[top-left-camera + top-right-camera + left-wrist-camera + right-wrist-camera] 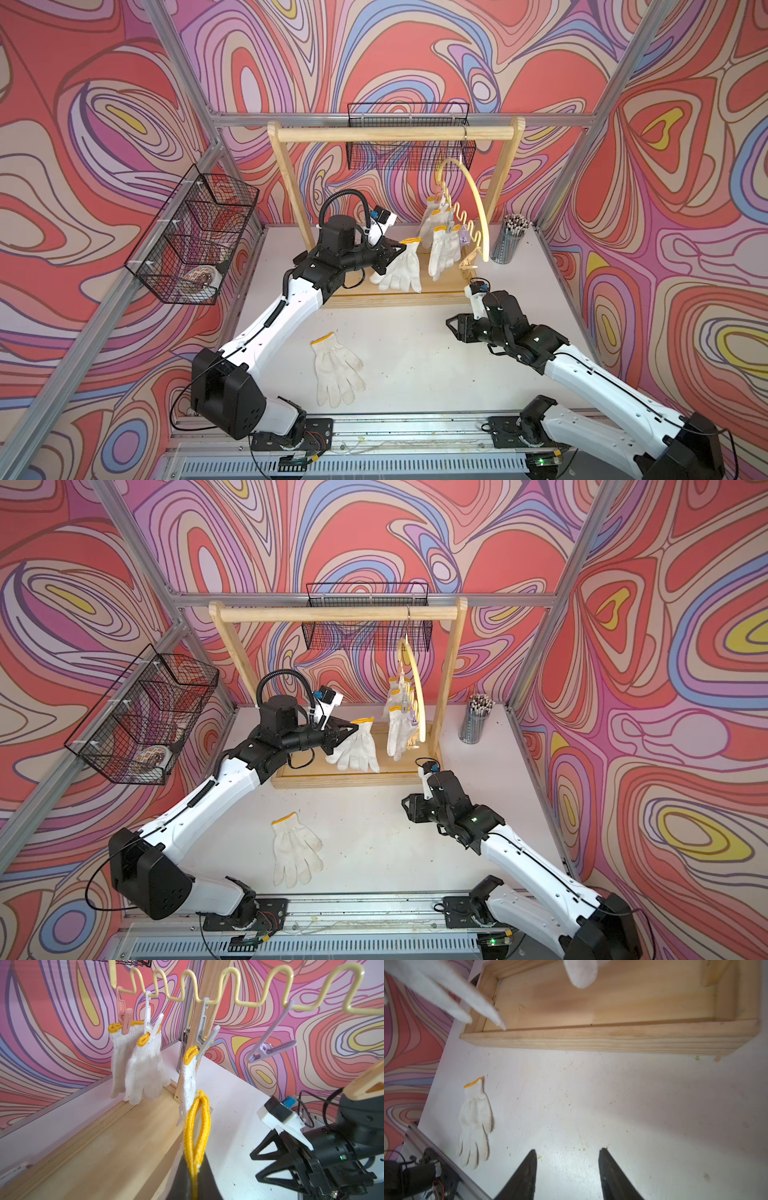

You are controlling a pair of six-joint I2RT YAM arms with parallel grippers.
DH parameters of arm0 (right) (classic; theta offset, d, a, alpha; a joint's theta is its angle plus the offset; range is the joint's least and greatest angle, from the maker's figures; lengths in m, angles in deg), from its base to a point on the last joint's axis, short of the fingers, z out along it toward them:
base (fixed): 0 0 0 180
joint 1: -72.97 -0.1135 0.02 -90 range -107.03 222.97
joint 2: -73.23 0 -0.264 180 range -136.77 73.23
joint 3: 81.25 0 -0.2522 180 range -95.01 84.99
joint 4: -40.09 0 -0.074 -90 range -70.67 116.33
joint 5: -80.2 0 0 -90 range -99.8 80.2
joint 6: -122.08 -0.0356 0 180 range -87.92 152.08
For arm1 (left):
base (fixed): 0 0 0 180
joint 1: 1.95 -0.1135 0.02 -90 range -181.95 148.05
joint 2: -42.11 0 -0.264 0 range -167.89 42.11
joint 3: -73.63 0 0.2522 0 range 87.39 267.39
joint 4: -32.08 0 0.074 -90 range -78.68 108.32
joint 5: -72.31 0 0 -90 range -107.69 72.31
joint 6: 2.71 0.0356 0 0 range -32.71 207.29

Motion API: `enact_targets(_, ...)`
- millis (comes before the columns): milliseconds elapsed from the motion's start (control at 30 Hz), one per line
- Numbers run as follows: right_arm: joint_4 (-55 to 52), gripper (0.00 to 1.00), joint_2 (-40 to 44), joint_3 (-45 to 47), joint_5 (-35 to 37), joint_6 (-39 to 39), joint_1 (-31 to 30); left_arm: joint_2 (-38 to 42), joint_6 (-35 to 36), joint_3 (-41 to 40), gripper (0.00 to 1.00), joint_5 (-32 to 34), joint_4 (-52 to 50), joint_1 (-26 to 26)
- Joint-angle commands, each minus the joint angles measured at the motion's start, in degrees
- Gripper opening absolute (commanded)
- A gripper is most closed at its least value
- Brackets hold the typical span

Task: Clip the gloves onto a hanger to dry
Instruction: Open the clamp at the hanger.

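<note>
White knitted glove w/ yellow cuff (403,268) hangs fingers-down, cuff pinched tight in left tool (399,251). Judged best: keep cuff edge up and taut, feed into free lilac clip (268,1051). Glove sits just left of pale yellow wavy hanger (480,212). Right tool (568,1150) near-right, below clips, jaws apart, empty. Second glove (336,370) flat on tabletop (415,365).

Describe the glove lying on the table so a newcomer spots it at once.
On the white table, in front of the wooden rail frame, a white glove lies flat near the left arm, yellow cuff toward the frame. Unlike the other gloves, it is neither clipped to the hanger nor held by the left pincer.
</note>
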Motion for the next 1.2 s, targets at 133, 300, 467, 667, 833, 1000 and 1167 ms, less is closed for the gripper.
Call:
enact_targets(133,-0.1,0.51,0.5,-1.7,3.3,0.8,8.6,-1.3,2.2,3.3,0.0,-2.9,-1.8,0.9)
enact_targets(300,0.3,0.57,-3.6,-8.5,-1.3,7.0,14.8,-2.3,5.2,5.4,0.0,-1.9,-5.4,2.9)
enact_targets(467,4.3,0.62,-6.5,-14.4,-9.2,13.1,19.9,-4.1,9.2,7.3,0.0,0.0,-10.5,5.3)
enact_targets(667,7.6,0.72,-9.1,-19.8,-24.4,29.7,19.9,-5.6,7.9,7.7,0.0,-2.3,-8.3,5.7)
enact_targets(833,1.1,0.86,-12.8,-27.4,-31.8,41.8,20.0,-6.4,7.9,8.4,0.0,-2.7,-7.2,5.8)
enact_targets(1000,-0.3,0.86,-16.8,-33.0,-31.6,45.8,20.2,-6.8,7.6,8.3,0.0,-3.2,-6.5,5.8)
enact_targets(1167,0.2,0.83,-19.5,-36.5,-36.6,47.2,22.3,-6.4,7.8,8.2,0.0,-3.7,-6.4,5.9)
